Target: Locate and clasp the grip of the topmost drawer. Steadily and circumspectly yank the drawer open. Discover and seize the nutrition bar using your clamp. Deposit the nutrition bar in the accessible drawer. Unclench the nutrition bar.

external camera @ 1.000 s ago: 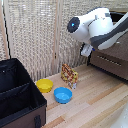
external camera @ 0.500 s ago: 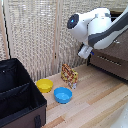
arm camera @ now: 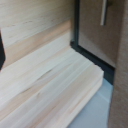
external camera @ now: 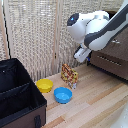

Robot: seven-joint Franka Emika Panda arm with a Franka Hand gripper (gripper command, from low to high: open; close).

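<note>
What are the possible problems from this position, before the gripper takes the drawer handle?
1. The handle sits at the very edge of the wrist view, so the gripper may miss it.
2. The arm hangs close to the dresser and might bump its front.
3. The snack bar stands upright beside the blue bowl; it may tip later.

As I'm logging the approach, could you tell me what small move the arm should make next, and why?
Probably ease the gripper toward the dresser and line up on a drawer handle. In the exterior view the gripper hangs beside the dresser front, holding nothing I can see, while the nutrition bar stands on the table top by the bowls.
</note>
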